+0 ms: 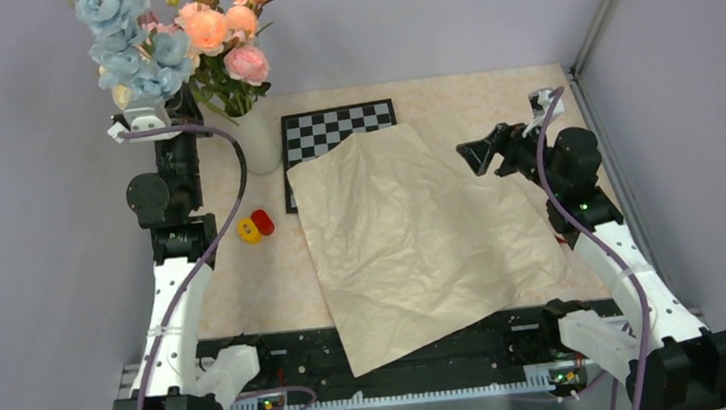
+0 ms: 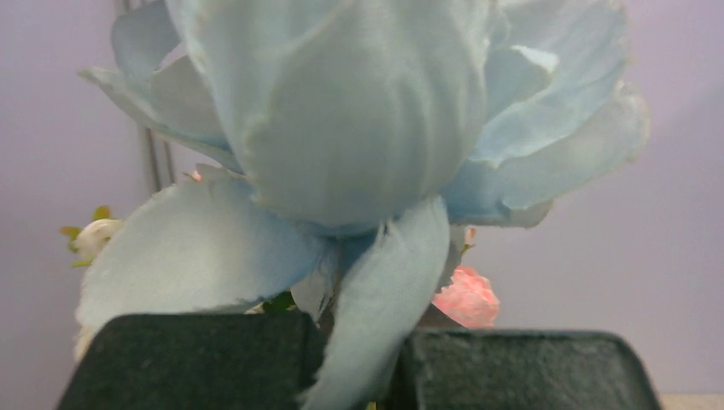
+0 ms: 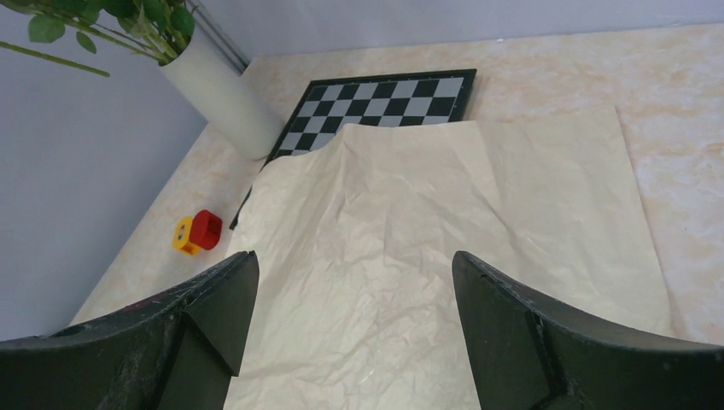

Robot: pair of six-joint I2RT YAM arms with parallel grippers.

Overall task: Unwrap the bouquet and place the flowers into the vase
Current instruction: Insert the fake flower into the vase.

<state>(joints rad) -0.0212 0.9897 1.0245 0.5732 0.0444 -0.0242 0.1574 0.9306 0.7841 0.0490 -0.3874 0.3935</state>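
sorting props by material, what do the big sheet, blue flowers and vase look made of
Sheet: matte paper, creased all over. Blue flowers: likely fabric, matte, frayed petal edges. Vase: smooth plain white, ceramic or plastic; cannot tell which.

paper (image 1: 413,240) overlaps chessboard (image 1: 336,127) front; vase (image 1: 255,143) left of chessboard; small toy (image 1: 256,225) left of paper.

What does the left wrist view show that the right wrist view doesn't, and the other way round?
Only the left wrist view: a blue flower filling the frame, gripped at its base by the shut left tool, with a pink bloom behind. Only the right wrist view: the open, empty right tool facing the spread-out paper, the chessboard, the white vase and a small red and yellow object. Both: the grey wall.
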